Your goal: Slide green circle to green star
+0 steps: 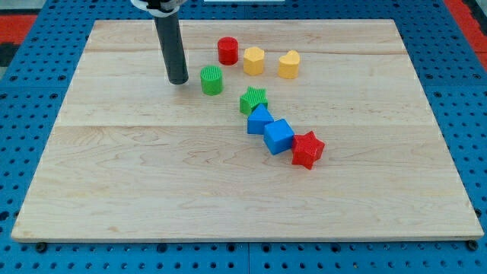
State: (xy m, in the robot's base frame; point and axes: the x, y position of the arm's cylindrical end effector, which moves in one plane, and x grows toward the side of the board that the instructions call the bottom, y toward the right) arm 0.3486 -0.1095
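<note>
The green circle [211, 80] stands on the wooden board [152, 167], upper middle of the view. The green star [253, 100] lies a short way to its lower right, with a gap between them. My tip [179, 80] rests on the board just left of the green circle, a small gap apart from it. The dark rod rises from the tip to the view's top edge.
A red cylinder [227, 51], a yellow hexagon block [253, 60] and a yellow heart-like block [288, 65] stand above the green blocks. A blue triangle-like block [259, 119], a blue cube [278, 136] and a red star [307, 149] run down-right from the green star.
</note>
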